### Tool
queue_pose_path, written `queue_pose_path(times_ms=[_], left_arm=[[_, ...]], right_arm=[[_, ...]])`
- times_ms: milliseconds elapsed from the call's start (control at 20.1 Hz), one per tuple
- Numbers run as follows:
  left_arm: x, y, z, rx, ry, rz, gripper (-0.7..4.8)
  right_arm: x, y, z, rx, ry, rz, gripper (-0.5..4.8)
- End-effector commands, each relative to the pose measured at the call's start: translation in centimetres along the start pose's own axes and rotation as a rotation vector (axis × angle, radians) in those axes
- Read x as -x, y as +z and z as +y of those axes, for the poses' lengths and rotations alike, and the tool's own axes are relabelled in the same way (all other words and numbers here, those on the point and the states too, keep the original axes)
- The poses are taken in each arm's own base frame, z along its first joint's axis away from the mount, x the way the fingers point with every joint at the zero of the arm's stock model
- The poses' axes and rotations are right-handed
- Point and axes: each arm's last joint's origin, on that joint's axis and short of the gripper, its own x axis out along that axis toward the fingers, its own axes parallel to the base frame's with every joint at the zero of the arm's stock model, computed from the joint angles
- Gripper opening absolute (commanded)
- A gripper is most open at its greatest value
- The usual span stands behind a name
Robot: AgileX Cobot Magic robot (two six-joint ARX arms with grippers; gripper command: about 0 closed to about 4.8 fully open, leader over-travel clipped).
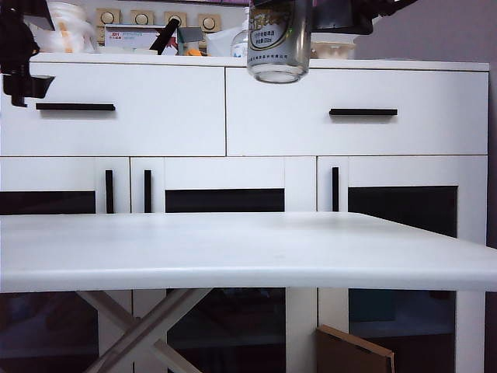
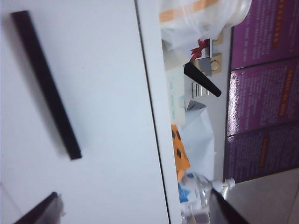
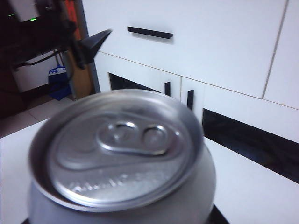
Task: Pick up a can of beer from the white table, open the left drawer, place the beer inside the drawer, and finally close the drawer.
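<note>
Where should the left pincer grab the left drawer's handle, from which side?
Take the black bar handle mid-length, straight from the front, jaws above and below: it is thin, level and stands off the left drawer. The open left pincer hovers beside it; the right pincer holds the can of beer.

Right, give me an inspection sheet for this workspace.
Surface: table bare.
Job's things: can held aloft before the cabinet; left drawer closed.
Clutter: pump bottle, bags and boxes on cabinet top; cardboard on floor.
Grippers: left gripper open, near the left drawer's handle; right gripper shut on can.
Cables: possibly a dark lead beside cabinet.
Surroundings: cabinet has dark glass doors; purple posters on wall.
</note>
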Motion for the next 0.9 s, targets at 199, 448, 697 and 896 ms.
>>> queue_pose_path(times_ms=[199, 448, 697, 896], left_arm=[[-4.3, 0.3, 0.8, 0.027, -0.003, -0.016, 4.13], [-6.6, 0.2, 2.7, 0.071, 0.041, -0.017, 4.12], [-8.3, 0.2, 3.6, 0.070, 0.048, -0.032, 4.12], [-9.3, 0.0, 4.4, 0.070, 0.046, -0.032, 4.12]], right_arm=[[0.3, 1.4, 0.2, 0.024, 0.010, -0.085, 1.65], [0.3, 1.4, 0.2, 0.024, 0.010, -0.085, 1.65], [0.3, 1.4, 0.2, 0.024, 0.010, -0.086, 1.65], [0.3, 1.4, 0.2, 0.024, 0.010, -0.085, 1.65]])
